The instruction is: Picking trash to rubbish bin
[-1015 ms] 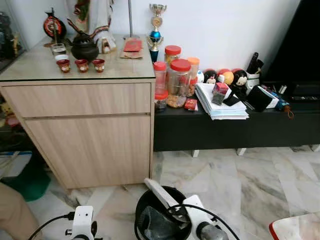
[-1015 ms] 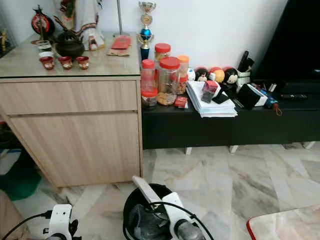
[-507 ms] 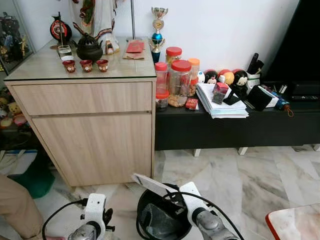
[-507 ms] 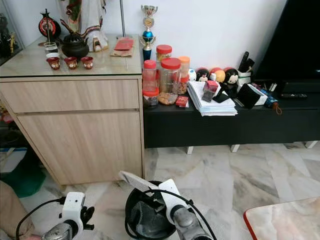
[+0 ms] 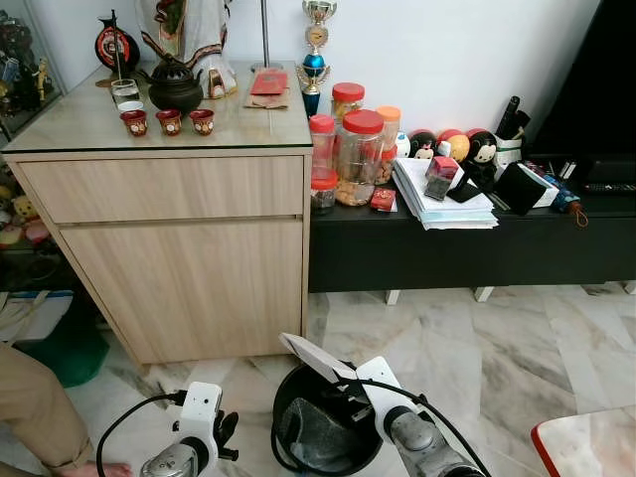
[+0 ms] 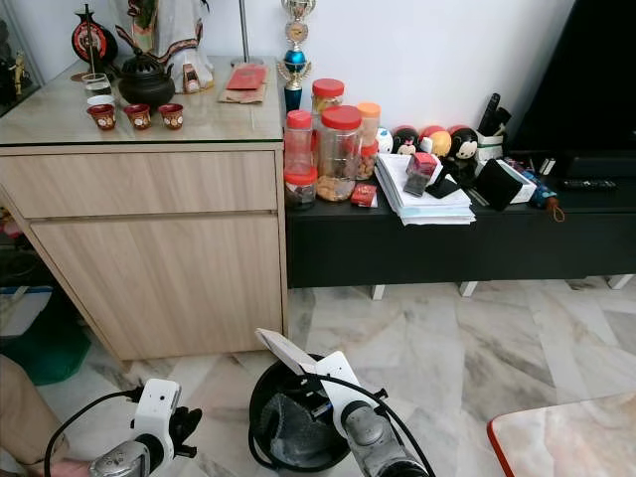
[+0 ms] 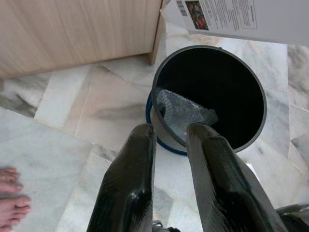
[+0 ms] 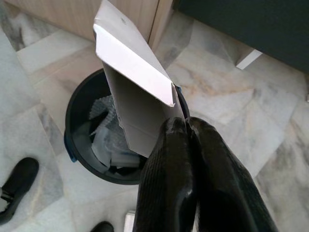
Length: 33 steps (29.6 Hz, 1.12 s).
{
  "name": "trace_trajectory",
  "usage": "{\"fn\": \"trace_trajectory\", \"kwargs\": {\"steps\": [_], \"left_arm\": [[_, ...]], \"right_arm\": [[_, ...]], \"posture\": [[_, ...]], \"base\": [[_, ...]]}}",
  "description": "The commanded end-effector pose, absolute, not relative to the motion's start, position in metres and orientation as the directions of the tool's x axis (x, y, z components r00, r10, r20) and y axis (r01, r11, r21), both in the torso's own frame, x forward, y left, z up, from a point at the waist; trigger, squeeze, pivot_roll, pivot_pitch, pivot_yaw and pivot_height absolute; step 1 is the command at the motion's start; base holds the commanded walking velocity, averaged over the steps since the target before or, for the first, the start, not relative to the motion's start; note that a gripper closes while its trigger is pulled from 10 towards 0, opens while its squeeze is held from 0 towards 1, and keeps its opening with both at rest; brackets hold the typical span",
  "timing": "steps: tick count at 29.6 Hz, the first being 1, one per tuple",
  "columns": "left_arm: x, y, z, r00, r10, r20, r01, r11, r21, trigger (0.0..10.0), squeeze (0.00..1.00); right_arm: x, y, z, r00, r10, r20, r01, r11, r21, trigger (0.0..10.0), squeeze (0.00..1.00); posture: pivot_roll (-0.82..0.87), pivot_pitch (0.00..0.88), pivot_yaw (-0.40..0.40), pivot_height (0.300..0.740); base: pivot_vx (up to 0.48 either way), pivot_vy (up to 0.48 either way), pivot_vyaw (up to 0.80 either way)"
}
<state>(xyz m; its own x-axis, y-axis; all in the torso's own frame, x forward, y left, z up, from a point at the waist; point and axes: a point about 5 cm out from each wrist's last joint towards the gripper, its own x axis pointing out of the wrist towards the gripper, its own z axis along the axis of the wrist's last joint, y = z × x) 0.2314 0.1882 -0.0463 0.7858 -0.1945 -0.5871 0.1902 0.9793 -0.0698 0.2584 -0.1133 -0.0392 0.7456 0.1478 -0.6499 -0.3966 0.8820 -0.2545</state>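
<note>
Now your right gripper (image 8: 186,126) sits pinched on a flattened white carton (image 8: 133,82) directly above the black rubbish bin (image 5: 294,396), much as it did half a second ago; the carton has shifted slightly toward your right and now rides higher over the rim. Its long axis runs up and away from the fingertips, tilting toward your left, with the free end pointing at the wooden cabinet (image 5: 184,258) beyond the bin. The gripped end hangs over the bin's mouth, not yet released. Inside the bin, below the gripper, crumpled clear plastic (image 7: 186,108) is already lying against the wall.

Your left gripper (image 7: 169,154) hovers just beside the bin on its left, fingers slightly parted and holding nothing; it has come a little nearer the bin than before. A person's bare foot (image 7: 12,198) rests on the marble floor (image 5: 517,338) near it.

Count one carton and one bin. Beyond the grippers, three small red cups (image 5: 167,121) stand on the cabinet top beside one dark teapot (image 5: 175,87), and red-lidded jars (image 5: 360,157) crowd the black bench (image 5: 467,253).
</note>
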Motion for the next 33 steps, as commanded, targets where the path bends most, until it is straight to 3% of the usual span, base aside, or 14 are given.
{"fn": "trace_trajectory", "kwargs": {"steps": [1, 14, 31, 32, 33], "left_arm": [[0.230, 0.186, -0.047, 0.780, -0.210, -0.590, 0.212, 0.975, -0.067, 10.0, 0.00], [0.229, 0.186, -0.047, 0.778, -0.218, -0.589, 0.218, 0.973, -0.073, 10.0, 0.00], [0.230, 0.186, -0.047, 0.779, -0.221, -0.586, 0.214, 0.973, -0.083, 10.0, 0.00], [0.229, 0.186, -0.047, 0.779, -0.221, -0.587, 0.214, 0.973, -0.083, 10.0, 0.00], [0.229, 0.186, -0.047, 0.779, -0.221, -0.587, 0.214, 0.973, -0.083, 10.0, 0.00]], "right_arm": [[0.262, -0.116, -0.037, 0.754, 0.127, -0.645, -0.388, 0.878, -0.281, 10.0, 0.00], [0.256, -0.133, -0.042, 0.750, 0.042, -0.661, -0.377, 0.847, -0.374, 10.0, 0.00], [0.257, -0.129, -0.042, 0.749, 0.056, -0.661, -0.381, 0.852, -0.358, 10.0, 0.00], [0.257, -0.129, -0.042, 0.749, 0.056, -0.660, -0.382, 0.851, -0.360, 10.0, 0.42], [0.257, -0.129, -0.042, 0.749, 0.056, -0.660, -0.382, 0.851, -0.360, 10.0, 0.42]], "posture": [[0.09, 0.023, -0.054, 0.740], [0.09, 0.027, -0.052, 0.740], [0.09, 0.028, -0.053, 0.740], [0.09, 0.028, -0.053, 0.740], [0.09, 0.028, -0.053, 0.740]], "base": [[0.000, 0.000, 0.00], [0.000, 0.000, 0.00], [0.000, 0.000, 0.00], [0.000, 0.000, 0.00], [0.000, 0.000, 0.00]]}}
